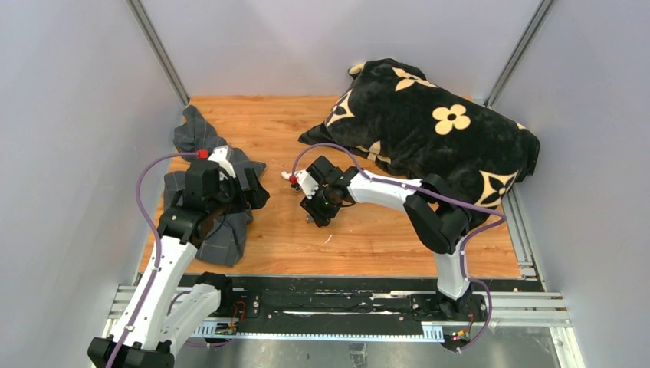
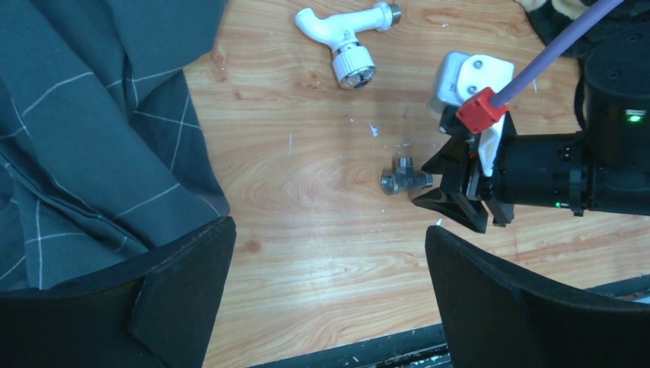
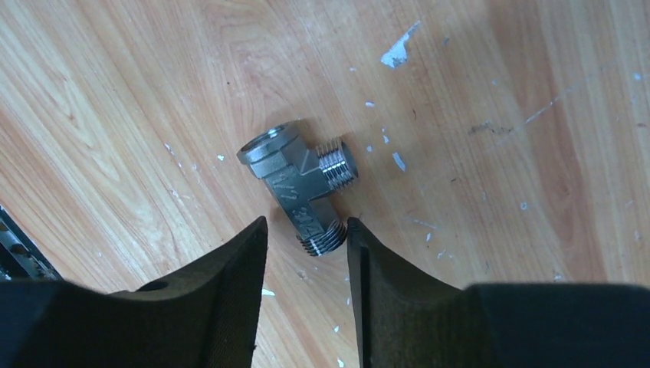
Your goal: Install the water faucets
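Right gripper straddling the grey T-shaped piece on the wooden table; left gripper spread wide, holding nothing.
Right jaws part-way apart round the piece's threaded end; one finger touching, the other with a gap, no clamp yet; piece lies flat mid-table; white tap body lies apart from it; left gripper hangs beside the grey checked cloth; T-piece looks solid metal, stiff, dense, smooth barrel likely slippery and may pivot; threads give bite, grip nearer the junction judged steadier.
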